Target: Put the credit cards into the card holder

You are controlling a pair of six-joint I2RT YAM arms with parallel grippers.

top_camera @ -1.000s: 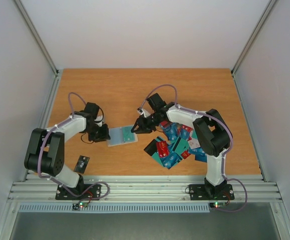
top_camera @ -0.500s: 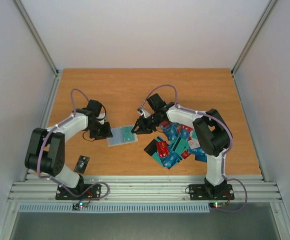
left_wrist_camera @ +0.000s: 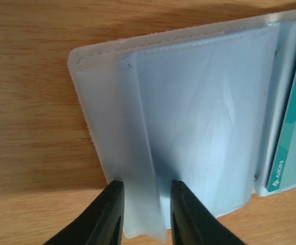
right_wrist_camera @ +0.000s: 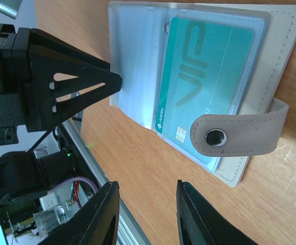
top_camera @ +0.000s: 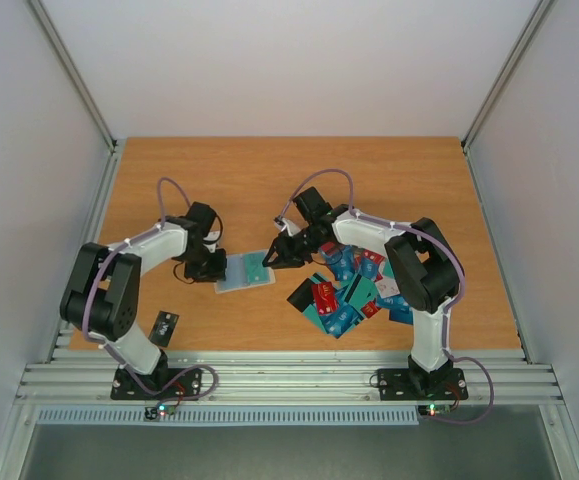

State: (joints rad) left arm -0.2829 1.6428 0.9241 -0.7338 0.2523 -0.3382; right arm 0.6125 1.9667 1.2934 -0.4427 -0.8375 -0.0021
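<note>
Orange-brown wood grain covers the counter (top_camera: 269, 180), boxed in by plain white walls (top_camera: 299, 60), with ribbed aluminium rails (top_camera: 289, 378) along its near edge. The card holder (top_camera: 244, 272) lies open about midway between the left and right edges, nearer the near edge, with one teal card (right_wrist_camera: 204, 87) in a sleeve. The loose credit cards (top_camera: 349, 290) are heaped toward the near right corner. The left gripper (left_wrist_camera: 145, 194) has its fingers straddling a clear sleeve (left_wrist_camera: 142, 204); whether they pinch it I cannot tell. The right gripper (right_wrist_camera: 145, 214) hovers with its fingers spread and empty beside the holder's strap (right_wrist_camera: 240, 135).
</note>
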